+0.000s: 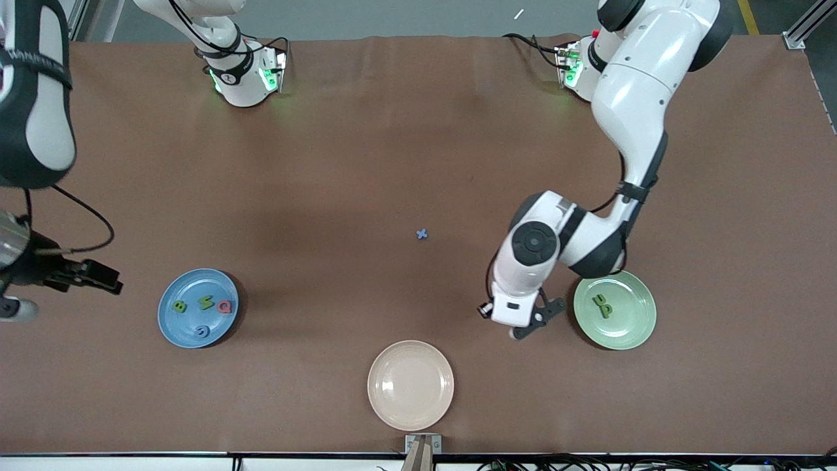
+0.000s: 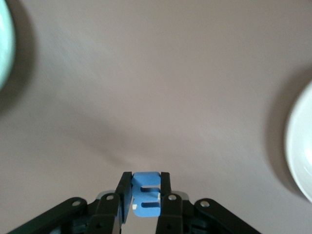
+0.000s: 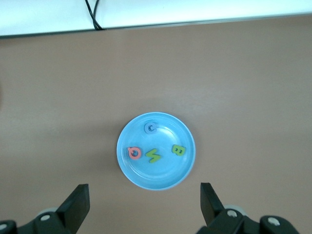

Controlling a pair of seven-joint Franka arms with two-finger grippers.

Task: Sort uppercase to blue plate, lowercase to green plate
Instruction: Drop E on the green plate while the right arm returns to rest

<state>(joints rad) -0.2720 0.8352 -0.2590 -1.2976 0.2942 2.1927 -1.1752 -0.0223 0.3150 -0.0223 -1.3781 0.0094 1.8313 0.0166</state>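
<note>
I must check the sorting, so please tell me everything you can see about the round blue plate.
The round blue plate is glossy and plastic-looking, with a shallow raised rim, lying flat on the brown table toward the right arm's end. It holds four small letters: a green B, a green M, a pinkish-red Q and a blue C-like piece. They lie apart. The open right gripper hangs above it, touching nothing.

Between the spread fingers point(image 3: 73, 207) of the right gripper point(image 3: 141, 207) lies open air over bare table point(image 1: 327, 170) beside the blue plate point(image 3: 127, 168). The left gripper point(image 2: 146, 195) has no free gap: a blue m point(image 2: 146, 194) fills it. Just beside its fingers sits the green plate point(image 1: 644, 327), with the beige plate point(image 1: 382, 405) near.
</note>
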